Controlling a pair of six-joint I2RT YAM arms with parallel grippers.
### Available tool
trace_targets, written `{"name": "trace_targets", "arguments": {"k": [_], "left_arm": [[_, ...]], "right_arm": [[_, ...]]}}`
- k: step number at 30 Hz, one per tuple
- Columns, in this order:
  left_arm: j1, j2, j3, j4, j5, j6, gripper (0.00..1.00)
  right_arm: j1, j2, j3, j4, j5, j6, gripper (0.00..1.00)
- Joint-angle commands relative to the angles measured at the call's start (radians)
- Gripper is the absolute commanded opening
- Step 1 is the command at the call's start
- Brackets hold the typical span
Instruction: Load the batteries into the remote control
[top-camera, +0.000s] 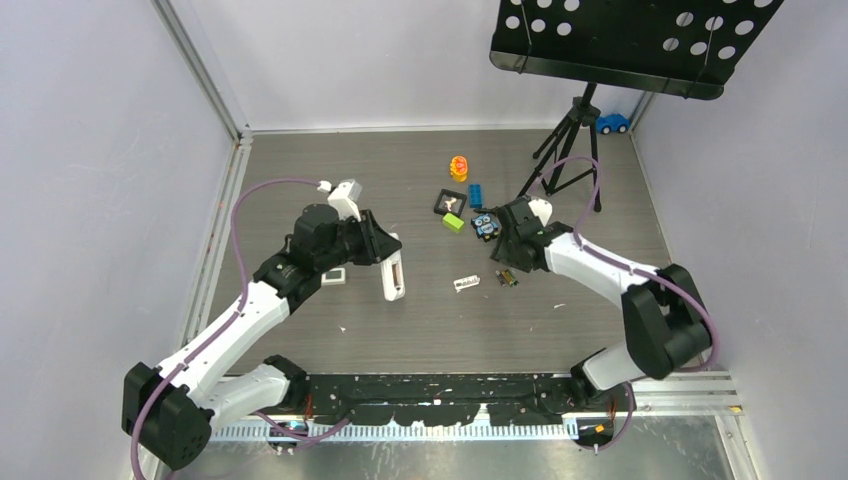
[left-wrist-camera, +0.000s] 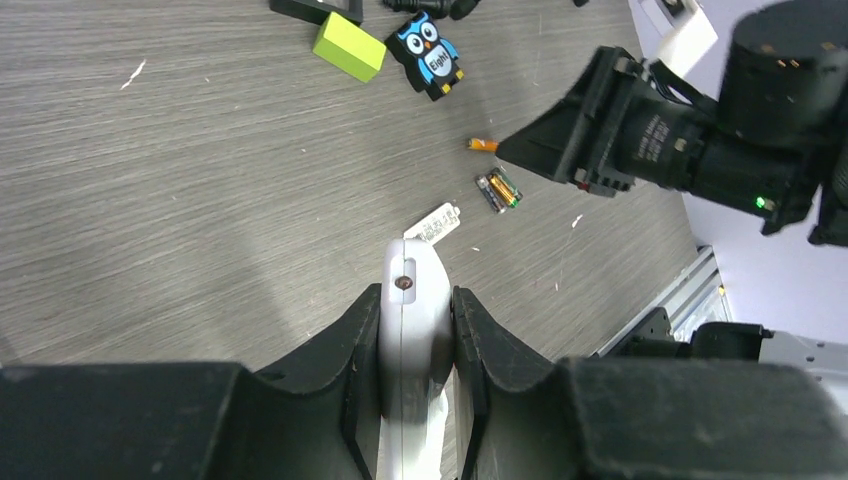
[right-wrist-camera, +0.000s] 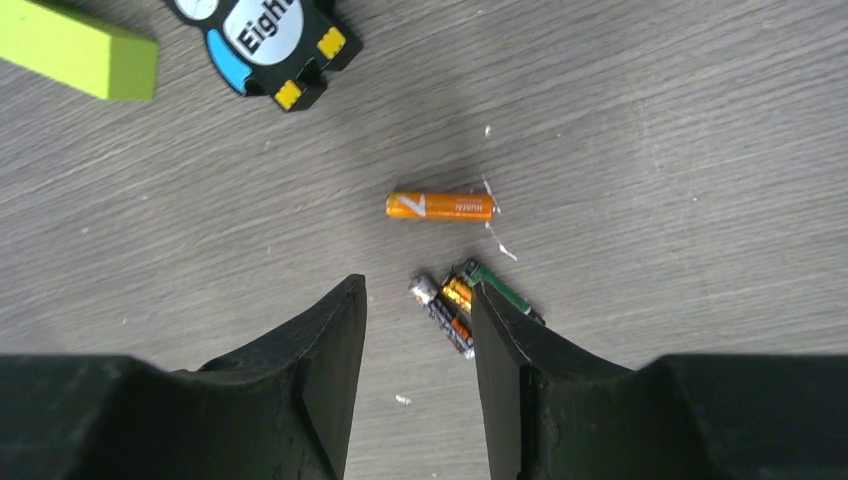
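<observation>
Remote control (left-wrist-camera: 408, 325) in left tool (left-wrist-camera: 415, 296) (batteries (right-wrist-camera: 447, 306) near open right tool (right-wrist-camera: 416, 290))

You have pale walls (top-camera: 370, 60) around a grey wood-grain table (top-camera: 300, 180), with a black music stand (top-camera: 630, 45) at one o'clock.

Overhead; close wrist views, batteries (right-wrist-camera: 440, 206) in both

The right jaws partly hide the dark batteries (right-wrist-camera: 440, 310), their far ends in view.
</observation>
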Motion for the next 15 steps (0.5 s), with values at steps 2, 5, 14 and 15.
{"name": "trace_targets", "arguments": {"k": [2, 5, 14, 15], "left_arm": [[0.001, 0.006, -0.008, 0.075, 0.068, 0.027, 0.0], [0.001, 0.012, -0.011, 0.079, 0.082, 0.03, 0.0], [0.001, 0.011, -0.015, 0.081, 0.089, 0.037, 0.0], [0.001, 0.013, -0.015, 0.082, 0.09, 0.038, 0.0]], "right_arm": [[-0.024, 0.073, 0.061, 0.028, -0.001, 0.028, 0.48], [-0.024, 0.093, 0.07, 0.025, -0.029, 0.026, 0.46], [-0.025, 0.052, 0.034, 0.001, -0.108, -0.055, 0.31], [-0.025, 0.056, 0.033, -0.002, -0.112, -0.065, 0.31]]}}
